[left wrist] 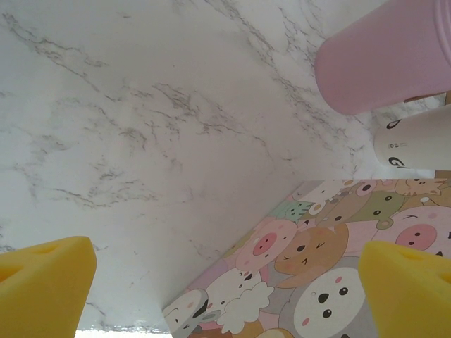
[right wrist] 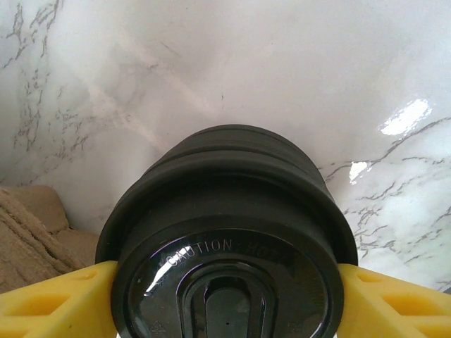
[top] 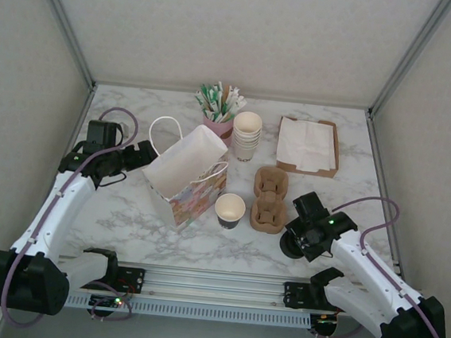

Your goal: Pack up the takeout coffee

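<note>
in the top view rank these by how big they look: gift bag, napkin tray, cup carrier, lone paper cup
1. gift bag
2. napkin tray
3. cup carrier
4. lone paper cup
The bag stands tall, so nearness inflates it.

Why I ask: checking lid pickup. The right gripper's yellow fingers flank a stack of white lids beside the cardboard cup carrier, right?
No: the lids are black, not white, as the right wrist view shows. The right gripper's yellow fingers flank them, beside the cardboard cup carrier.
</note>
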Tool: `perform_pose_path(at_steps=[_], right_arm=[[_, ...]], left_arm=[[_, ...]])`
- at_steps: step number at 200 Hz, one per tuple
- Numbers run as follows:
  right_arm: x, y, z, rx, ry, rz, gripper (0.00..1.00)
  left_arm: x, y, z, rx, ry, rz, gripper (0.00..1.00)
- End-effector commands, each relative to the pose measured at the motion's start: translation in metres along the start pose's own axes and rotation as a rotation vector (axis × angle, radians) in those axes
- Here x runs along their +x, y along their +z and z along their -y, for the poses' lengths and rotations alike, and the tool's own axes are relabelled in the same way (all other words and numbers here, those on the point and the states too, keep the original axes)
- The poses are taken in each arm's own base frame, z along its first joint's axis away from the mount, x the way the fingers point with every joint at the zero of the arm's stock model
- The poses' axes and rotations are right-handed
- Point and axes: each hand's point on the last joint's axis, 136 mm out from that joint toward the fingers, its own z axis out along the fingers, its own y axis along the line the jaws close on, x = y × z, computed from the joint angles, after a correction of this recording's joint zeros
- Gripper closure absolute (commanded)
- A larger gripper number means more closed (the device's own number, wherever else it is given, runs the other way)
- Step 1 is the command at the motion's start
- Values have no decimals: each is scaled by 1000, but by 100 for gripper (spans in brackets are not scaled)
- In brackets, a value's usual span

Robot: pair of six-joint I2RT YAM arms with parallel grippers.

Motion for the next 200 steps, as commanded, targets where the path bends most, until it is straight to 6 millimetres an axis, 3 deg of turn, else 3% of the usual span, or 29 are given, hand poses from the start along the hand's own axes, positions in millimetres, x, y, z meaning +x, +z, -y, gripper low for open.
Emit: perform_pose_path(at_steps=[1,78,200], right_arm=[[-5,-9,5,18,-10,26,31],[-5,-26,-2,-30,-56,18,30],[2,-11,4,3,-60,-15,28]], left_arm=[[-1,-1,0,-13,20,-3,4],[1,1,1,-13,20,-15,4],[2,1,3,-8,22,-17,4]])
